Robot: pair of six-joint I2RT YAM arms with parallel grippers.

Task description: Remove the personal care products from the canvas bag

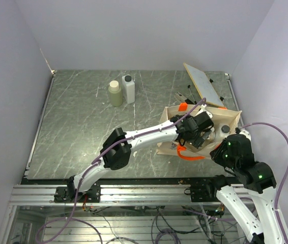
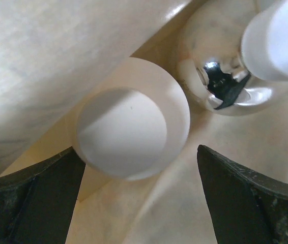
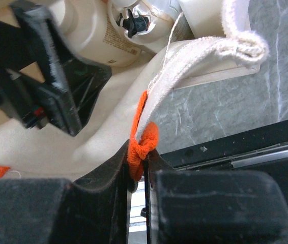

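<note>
While the grey marbled desk (image 1: 83, 127) carries the beige canvas bag (image 1: 231, 116) right of centre, the left arm (image 1: 144, 136) reaches into its mouth, so it is the nearer one. Right claw (image 3: 145, 161) is clamped on the bag's orange handle (image 3: 143, 140) at the lower-right rim. Left claw (image 2: 136, 155) is spread wide, gripping nothing. Between its fingers sits a round pale bottle (image 2: 128, 132), seen end-on, so its long axis runs along the approach. Closing should catch it across the round. It's smooth, matte plastic. A glossy chrome dome (image 2: 225, 86) sits upper right, just beside it. Already out, top centre of the desk: olive-green cylinder (image 1: 115, 94) and white rectangular bottle (image 1: 128, 89), upright, side by side.
</note>
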